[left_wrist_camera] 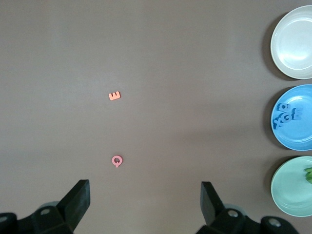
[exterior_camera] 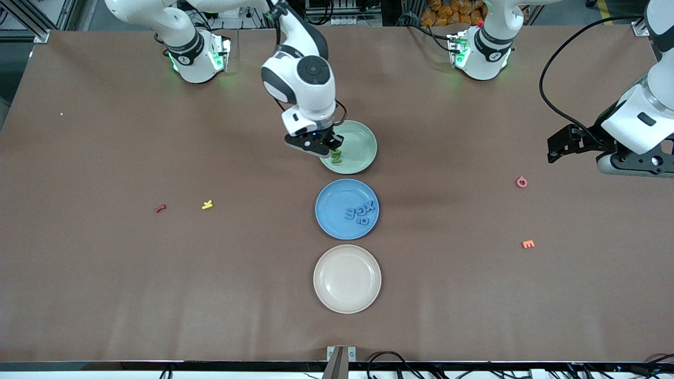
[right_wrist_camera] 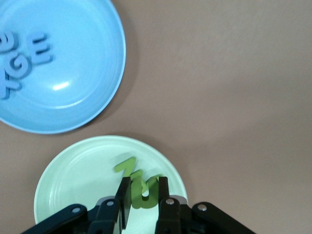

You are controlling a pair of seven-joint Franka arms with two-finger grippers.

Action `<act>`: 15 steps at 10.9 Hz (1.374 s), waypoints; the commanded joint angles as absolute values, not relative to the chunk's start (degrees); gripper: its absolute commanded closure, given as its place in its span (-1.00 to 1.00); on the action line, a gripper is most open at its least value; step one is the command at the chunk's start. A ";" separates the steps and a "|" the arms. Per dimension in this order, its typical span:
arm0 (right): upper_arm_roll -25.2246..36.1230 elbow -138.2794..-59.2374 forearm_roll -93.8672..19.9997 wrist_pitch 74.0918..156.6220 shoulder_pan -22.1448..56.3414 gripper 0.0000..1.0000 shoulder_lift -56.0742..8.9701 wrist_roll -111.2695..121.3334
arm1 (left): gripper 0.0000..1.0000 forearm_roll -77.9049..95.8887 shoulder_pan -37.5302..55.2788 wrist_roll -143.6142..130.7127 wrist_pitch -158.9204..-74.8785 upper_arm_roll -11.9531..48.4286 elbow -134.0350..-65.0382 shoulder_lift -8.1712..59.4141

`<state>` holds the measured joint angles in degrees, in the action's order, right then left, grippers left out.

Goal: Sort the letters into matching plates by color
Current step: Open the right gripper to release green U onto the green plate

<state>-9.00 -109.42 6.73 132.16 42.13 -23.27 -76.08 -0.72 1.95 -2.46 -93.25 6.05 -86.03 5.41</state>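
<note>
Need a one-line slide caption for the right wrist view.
Right end effector shut on a green letter over the pale green plate; blue plate holds blue letters.

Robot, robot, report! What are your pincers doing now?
Right pincer shut on green letter over green plate. Left pincer open, waiting above pink letter. Nothing blocking.

Three plates are lining up down the table's middle: the one farthest from the front camera is carrying a small cluster of letters, the middle one is holding another cluster, and the nearest one is sitting just past it. Toward the right arm's end, two loose letters are lying side by side; toward the left arm's end, one letter is lying farther from the camera than another
</note>
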 commanded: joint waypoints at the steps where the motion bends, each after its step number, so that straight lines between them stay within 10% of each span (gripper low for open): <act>1: -7.21 -102.84 7.90 132.10 47.62 1.00 -30.22 -84.44 | -1.00 0.44 1.50 -2.29 -92.72 5.98 -84.81 5.80; 3: -7.29 -102.83 9.14 132.62 47.90 0.71 -30.50 -85.34 | -1.00 2.53 0.62 -1.50 -93.95 5.72 -84.90 5.71; 5: -7.21 -102.83 9.49 133.24 47.90 -0.99 -30.41 -85.34 | -1.00 2.64 0.44 -0.36 -94.75 5.54 -85.08 5.71; 15: -7.82 -105.46 9.32 122.18 38.69 -1.00 -16.29 -81.24 | -1.00 1.93 0.53 -0.09 -97.47 5.80 -85.08 5.80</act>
<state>-6.86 -102.43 8.92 125.19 42.57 -23.58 -83.86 1.10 0.91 -1.64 -97.14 5.90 -85.86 5.46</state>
